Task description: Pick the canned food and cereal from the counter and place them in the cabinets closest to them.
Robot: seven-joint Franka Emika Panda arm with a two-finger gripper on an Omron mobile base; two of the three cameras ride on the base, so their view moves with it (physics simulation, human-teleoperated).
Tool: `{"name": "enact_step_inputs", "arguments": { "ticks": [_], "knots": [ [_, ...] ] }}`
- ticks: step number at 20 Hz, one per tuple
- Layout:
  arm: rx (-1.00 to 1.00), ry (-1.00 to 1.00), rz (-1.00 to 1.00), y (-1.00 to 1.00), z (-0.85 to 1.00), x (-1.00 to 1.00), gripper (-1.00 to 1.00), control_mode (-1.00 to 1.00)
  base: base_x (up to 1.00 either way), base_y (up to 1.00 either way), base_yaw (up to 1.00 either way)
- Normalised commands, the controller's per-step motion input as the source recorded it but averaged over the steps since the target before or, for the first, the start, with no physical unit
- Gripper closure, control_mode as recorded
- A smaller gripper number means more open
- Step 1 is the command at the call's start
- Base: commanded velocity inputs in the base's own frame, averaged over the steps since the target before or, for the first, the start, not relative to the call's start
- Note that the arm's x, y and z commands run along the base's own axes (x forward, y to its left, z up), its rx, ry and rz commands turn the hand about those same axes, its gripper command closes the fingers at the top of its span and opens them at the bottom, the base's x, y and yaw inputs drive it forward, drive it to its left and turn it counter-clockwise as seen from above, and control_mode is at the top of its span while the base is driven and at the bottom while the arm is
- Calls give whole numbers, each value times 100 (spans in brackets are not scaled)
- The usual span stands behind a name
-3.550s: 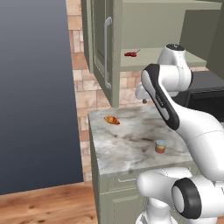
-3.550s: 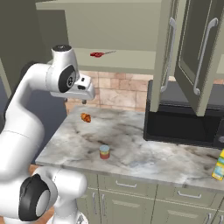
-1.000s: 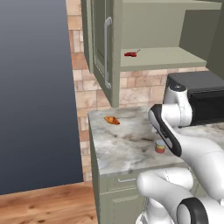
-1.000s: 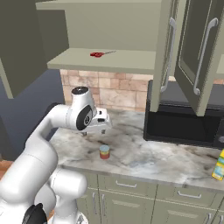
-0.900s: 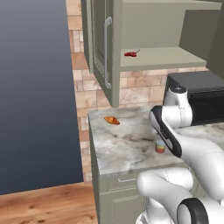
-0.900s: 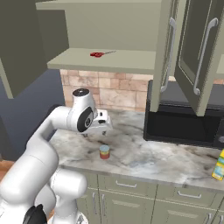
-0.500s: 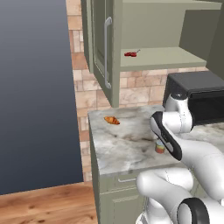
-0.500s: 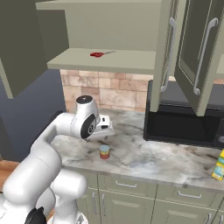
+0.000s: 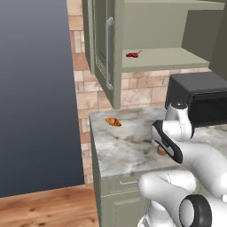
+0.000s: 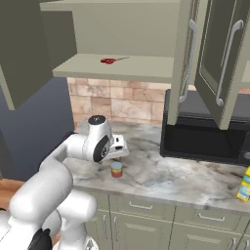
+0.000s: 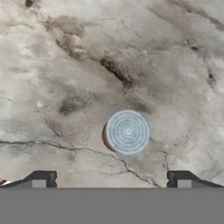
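Note:
Seen from straight above in the hand view, the canned food (image 11: pixel 127 131) shows its round pale grey-blue top on the marbled counter (image 11: pixel 65 65). My gripper (image 11: pixel 111 180) is open, with its two dark fingertips (image 11: pixel 41 179) spread wide, and the can lies ahead of them, slightly right of centre. From the right base the can (image 10: pixel 116 169) stands just below my hand, with my gripper (image 10: pixel 117 157) hanging apart from it. My arm half hides the can (image 9: pixel 161 151) in the left base view. The yellow cereal (image 10: pixel 244 184) stands at the counter's far right.
An open cabinet shelf (image 10: pixel 88 71) above the can holds a small red thing (image 10: pixel 110 60). The black microwave (image 10: pixel 205 129) sits to the right under open doors (image 10: pixel 217 58). A croissant (image 9: pixel 113 122) lies at the counter's back left, near the open door's handle (image 9: pixel 107 53).
My arm has come down from shelf height to just above the can. The can, the croissant and the cereal have stayed where they were.

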Motion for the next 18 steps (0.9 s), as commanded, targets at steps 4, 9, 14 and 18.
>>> {"name": "enact_step_inputs", "arguments": {
  "ticks": [4, 9, 14, 18],
  "knots": [
    [-2, 1, 4, -4, -32, 13, -100, -100, 0, 0, 0],
    [-3, 1, 4, -4, -29, 15, -100, -100, 0, 0, 0],
    [0, 1, 4, -7, -23, 18, -100, -100, 0, 0, 0],
    [0, 2, 5, -9, -27, 15, -100, -100, 0, 0, 0]
  ]
}}
